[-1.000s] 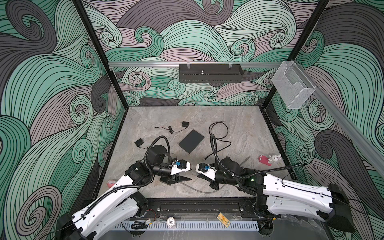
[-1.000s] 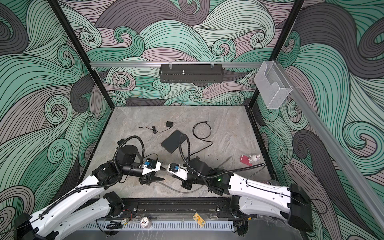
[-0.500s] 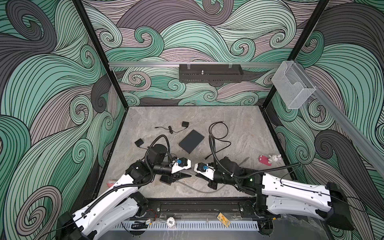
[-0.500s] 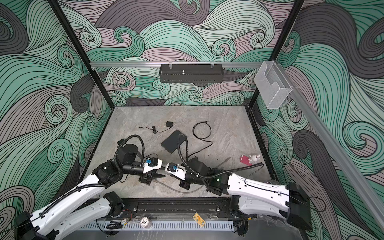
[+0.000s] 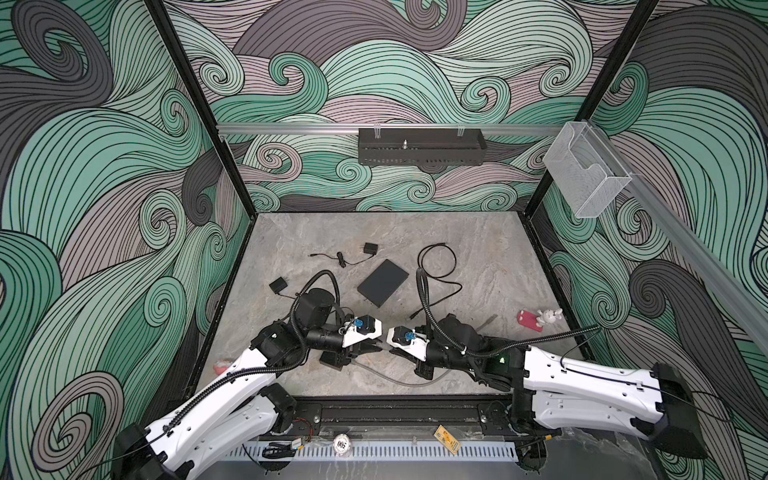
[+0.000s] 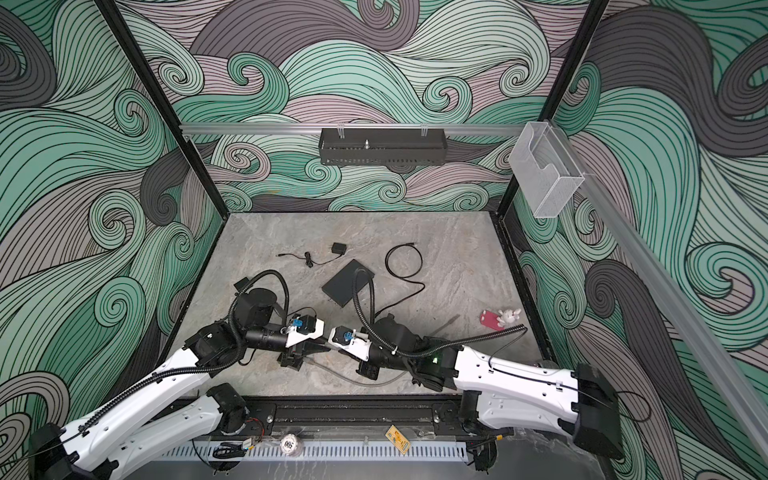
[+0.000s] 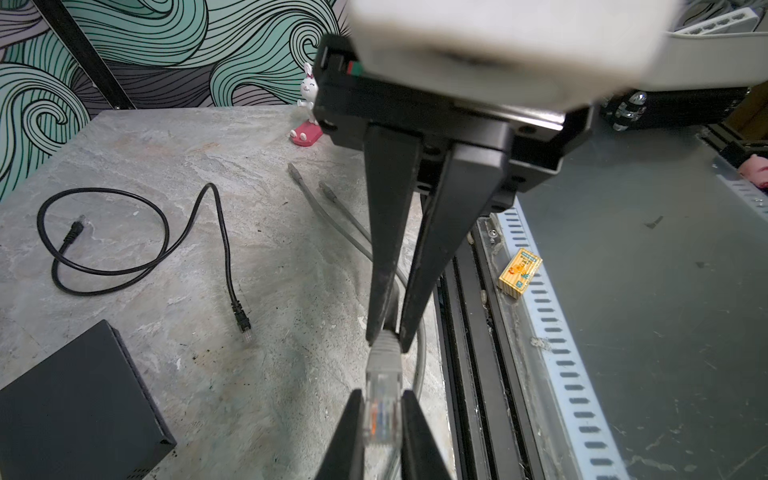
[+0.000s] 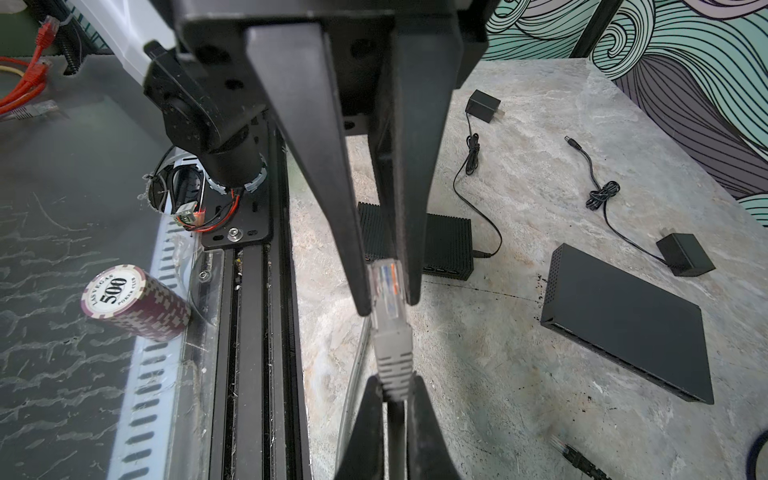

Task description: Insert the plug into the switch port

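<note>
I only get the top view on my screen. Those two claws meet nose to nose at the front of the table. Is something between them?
Observer: Yes. The right wrist view shows the left gripper pinching a clear plug by its sides.
Visitor: And the other claw?
Observer: The right gripper is clamped on the rear end of the gray boot just behind that plug.
Visitor: Anything else I'm missing?
Observer: Past the left gripper, as the right wrist view sees it, a small ribbed black box lies on the table, with a thin black lead plugged into its side.
</note>
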You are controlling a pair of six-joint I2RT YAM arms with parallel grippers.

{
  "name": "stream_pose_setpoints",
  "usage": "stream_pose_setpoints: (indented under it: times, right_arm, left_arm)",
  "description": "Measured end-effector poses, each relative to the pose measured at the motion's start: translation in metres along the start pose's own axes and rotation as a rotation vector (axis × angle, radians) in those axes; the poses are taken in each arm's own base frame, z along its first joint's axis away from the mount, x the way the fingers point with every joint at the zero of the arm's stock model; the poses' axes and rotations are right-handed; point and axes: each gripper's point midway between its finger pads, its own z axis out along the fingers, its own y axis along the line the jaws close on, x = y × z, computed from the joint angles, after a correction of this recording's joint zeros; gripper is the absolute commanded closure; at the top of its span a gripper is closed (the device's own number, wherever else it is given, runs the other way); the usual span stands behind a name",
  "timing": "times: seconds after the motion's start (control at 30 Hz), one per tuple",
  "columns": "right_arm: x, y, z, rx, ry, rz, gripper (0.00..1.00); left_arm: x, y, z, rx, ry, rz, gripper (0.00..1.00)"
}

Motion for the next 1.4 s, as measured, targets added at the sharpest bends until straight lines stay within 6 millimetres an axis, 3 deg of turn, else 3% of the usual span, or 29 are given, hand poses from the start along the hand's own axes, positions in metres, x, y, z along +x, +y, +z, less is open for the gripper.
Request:
stream_pose_setpoints:
  times: [0.17, 0.23, 0.3, 0.6, 1.07, 1.4]
  right_arm:
    - [-0.001, 0.0, 0.0, 0.001, -0.003, 0.001, 1.0]
    - [-0.001, 0.0, 0.0, 0.001, -0.004, 0.001, 0.8]
    - [-0.002, 0.002, 0.0, -0.006, -0.005, 0.002, 0.72]
    - [-0.012, 0.011, -0.007, -0.061, -0.053, -0.008, 0.74]
    - [-0.003, 0.004, -0.018, -0.107, -0.072, 0.046, 0.72]
    - [-0.003, 0.02, -0.015, -0.208, -0.077, 0.063, 0.67]
  left_arm:
    - [-0.002, 0.0, -0.001, 0.0, 0.0, 0.0, 0.93]
    - [-0.002, 0.0, -0.001, 0.0, 0.0, 0.001, 0.94]
    - [-0.002, 0.0, -0.001, 0.0, 0.0, 0.001, 0.95]
    - [-0.003, -0.002, -0.001, 0.012, -0.006, 0.005, 0.97]
    - [-0.009, -0.014, -0.004, 0.066, -0.039, 0.021, 0.98]
    - [-0.008, -0.015, -0.005, 0.069, -0.038, 0.02, 1.0]
